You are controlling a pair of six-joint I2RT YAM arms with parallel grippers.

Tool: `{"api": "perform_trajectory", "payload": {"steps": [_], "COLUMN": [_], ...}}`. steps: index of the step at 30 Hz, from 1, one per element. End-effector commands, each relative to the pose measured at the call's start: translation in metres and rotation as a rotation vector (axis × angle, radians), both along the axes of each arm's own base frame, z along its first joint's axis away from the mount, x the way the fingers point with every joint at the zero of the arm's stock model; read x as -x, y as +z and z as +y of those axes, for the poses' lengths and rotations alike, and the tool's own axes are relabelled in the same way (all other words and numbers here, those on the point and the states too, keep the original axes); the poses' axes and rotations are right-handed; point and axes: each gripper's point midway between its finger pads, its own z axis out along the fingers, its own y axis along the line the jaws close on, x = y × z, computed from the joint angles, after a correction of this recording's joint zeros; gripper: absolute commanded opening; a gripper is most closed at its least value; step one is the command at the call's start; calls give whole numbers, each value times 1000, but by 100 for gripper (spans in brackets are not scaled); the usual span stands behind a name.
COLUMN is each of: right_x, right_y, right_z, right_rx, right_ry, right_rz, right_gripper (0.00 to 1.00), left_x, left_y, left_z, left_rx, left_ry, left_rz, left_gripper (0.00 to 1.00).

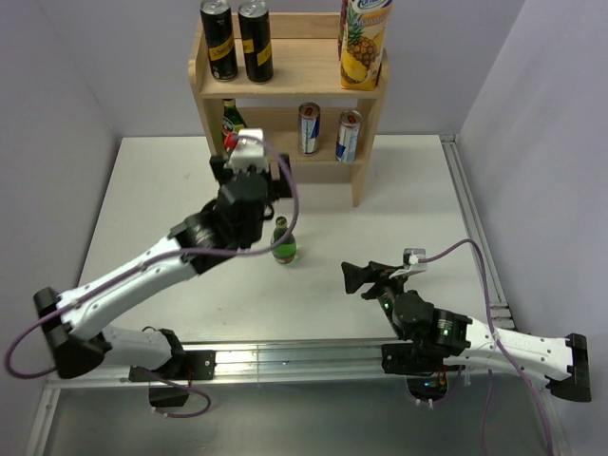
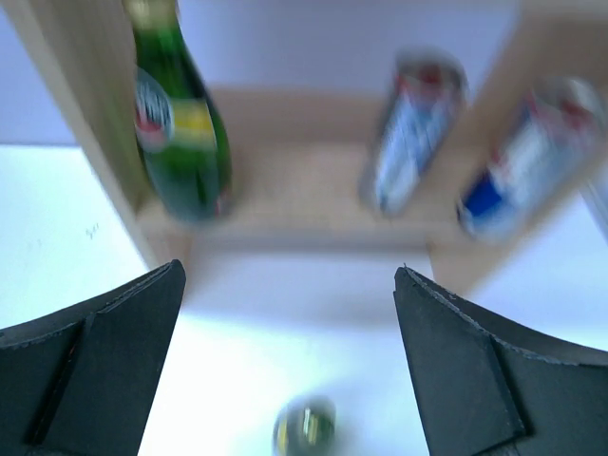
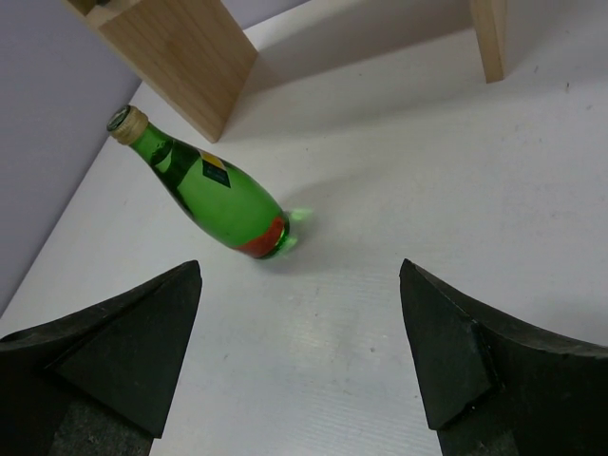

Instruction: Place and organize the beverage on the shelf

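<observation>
One green bottle (image 1: 283, 245) stands upright on the table (image 1: 152, 190), near the front of the shelf (image 1: 304, 66) but not yet on it. It looks like glass: stiff, smooth, breakable, and weighty if full, so its broad body is the safest hold. Above it the left pincer (image 2: 290, 275) gapes wide and empty; the right pincer (image 3: 299, 269) is likewise. The shelf carries black cans (image 1: 218, 38) and a juice carton (image 1: 364, 47) on top, with a second bottle (image 1: 231, 119) and two striped cans (image 1: 309, 128) below.

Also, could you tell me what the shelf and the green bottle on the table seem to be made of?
Small two-tier shelf: light unpainted wood, matt; grain shows on its panel. Green bottle: probably glass, glossy and see-through, casting a green glint on the table; plastic is possible.
</observation>
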Motion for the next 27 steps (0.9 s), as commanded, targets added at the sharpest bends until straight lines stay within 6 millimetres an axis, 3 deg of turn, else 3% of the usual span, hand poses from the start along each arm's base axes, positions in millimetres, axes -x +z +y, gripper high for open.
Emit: {"api": "perform_trajectory", "payload": {"steps": [1,2,4,5,6,10,17,22,27], "right_x": [1,1,1,1,0,0,2,3,4], "right_y": [14,15,13,12,13,11,10,7,7], "right_z": [2,2,2,2,2,3,1,-2,0], "right_rx": [-35,-35,-23,-23,-26,-23,-49,-49,-44], "right_ry": [15,13,9,10,9,8,11,16,24], "right_rz": [-23,-23,-20,-19,-20,-16,-12,-15,-13], "right_gripper": [92,92,92,92,92,92,92,92,92], "left_x": [53,65,82,93,99,109,101,91,83], "left_y": [-11,-38,-54,-83,-91,-154,-207,-231,-255], "left_z": [21,16,19,18,18,9,-26,-50,-56], "left_rx": [117,90,141,101,122,138,108,94,71], "left_ry": [-27,-62,-103,-115,-136,-171,-195,-190,-141], "left_rz": [36,77,102,139,151,235,278,300,302], "left_gripper": [99,99,99,99,99,99,99,99,99]}}
